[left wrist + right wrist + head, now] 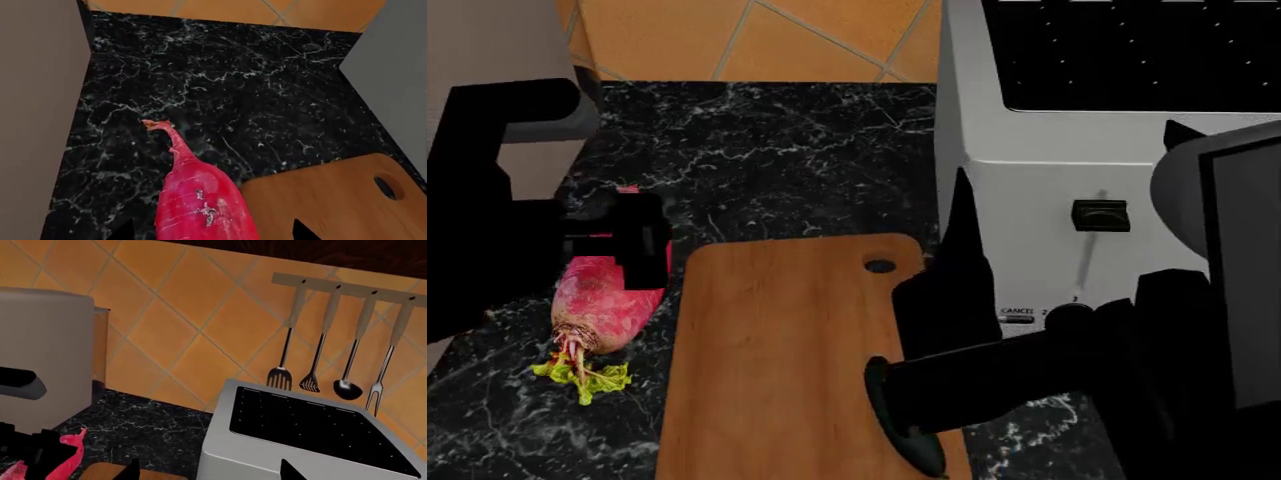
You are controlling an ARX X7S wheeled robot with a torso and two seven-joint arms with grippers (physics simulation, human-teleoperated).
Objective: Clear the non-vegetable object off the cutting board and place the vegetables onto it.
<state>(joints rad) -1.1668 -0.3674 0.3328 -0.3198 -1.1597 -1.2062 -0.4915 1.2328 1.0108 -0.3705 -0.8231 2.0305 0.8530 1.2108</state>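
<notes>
Jaws of left gripper (627, 245) open around radish (601, 300) beside cutting board (787, 340); right gripper's (941, 300) jaws spread, empty.

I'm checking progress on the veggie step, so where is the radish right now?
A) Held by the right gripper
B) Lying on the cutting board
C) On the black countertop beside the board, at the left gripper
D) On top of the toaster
C: the radish lies on the black marble countertop just off the cutting board, with the left gripper over it.
</notes>
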